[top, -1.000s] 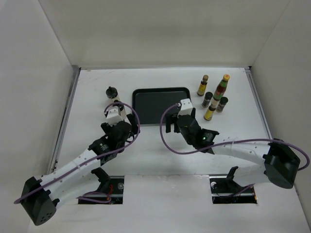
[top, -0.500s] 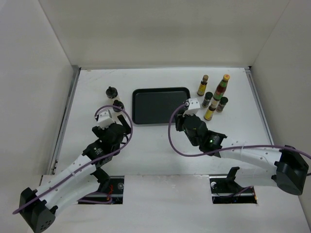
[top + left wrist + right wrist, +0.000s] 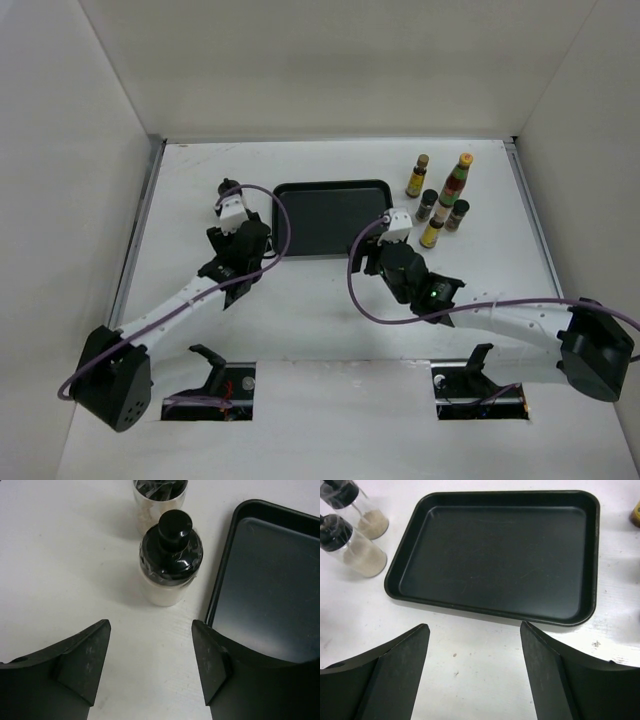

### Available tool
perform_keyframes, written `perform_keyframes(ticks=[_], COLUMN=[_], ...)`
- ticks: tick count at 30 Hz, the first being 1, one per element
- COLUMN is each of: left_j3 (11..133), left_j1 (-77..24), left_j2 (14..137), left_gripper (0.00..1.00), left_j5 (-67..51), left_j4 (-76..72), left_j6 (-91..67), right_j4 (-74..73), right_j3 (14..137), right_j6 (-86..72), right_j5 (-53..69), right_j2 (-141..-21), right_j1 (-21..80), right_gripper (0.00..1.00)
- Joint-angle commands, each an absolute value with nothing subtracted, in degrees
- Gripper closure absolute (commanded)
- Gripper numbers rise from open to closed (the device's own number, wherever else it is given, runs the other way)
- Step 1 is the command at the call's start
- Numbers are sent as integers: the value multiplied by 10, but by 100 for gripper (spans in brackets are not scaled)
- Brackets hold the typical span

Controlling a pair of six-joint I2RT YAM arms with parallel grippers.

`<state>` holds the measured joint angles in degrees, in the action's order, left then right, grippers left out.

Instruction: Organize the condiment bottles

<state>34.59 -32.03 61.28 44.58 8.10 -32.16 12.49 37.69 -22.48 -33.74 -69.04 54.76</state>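
Two white bottles with black caps stand left of the black tray. The near one is just ahead of my open left gripper, with bare table between the fingers; the far one is behind it. From above only one cap shows past the left wrist. At the right stand the other condiment bottles: a slim yellow-labelled one, a tall red-green one with a yellow cap, two short dark ones and another slim yellow one. My right gripper hangs open and empty before the tray's near edge.
The tray holds nothing, and its left rim runs close by my left gripper's right finger. White walls close in the table on the left, back and right. Both white bottles show at the top left of the right wrist view.
My left arm has reached forward, up to the two white bottles. My right gripper has barely moved and now holds still near the tray's front edge.
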Motion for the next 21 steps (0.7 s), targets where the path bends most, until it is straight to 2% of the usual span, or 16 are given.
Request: perform_keyframes(ticks=[1,2,6,10,14,17,19,21], left_j3=[381,391,422,431,442,446,451,454], left_j1=[-300,-295,-281,-269,-254,-250,-247,-247], left_j2=[649,666,713,751,783,795,803,809], left_gripper=[37,37,23,17,17,17,18,18], left_j5=[415,417,427,425,422,422,414,412], left_j4=[-17,-30,-51,-80,-92,-99,-100,-104], left_j6=[-275,-267,-246,-242,-240,-237,-237,-238], right_j4=[194,204,228,233,229,226,223,194], right_j3=[362,357,341,341,350,357,360,373], right_j6=[-224,-223,-226,-223,-222,-215,-214,-215], right_j5=[-312,-302,-273,-266,-269,-272,-277,-280], right_j2=[-673,-671,-662,-666,-686,-695,-704,-717], right_j1=[547,547,545,546,546,547,547,547], right_gripper=[20,19,16,16,16,31,51,55])
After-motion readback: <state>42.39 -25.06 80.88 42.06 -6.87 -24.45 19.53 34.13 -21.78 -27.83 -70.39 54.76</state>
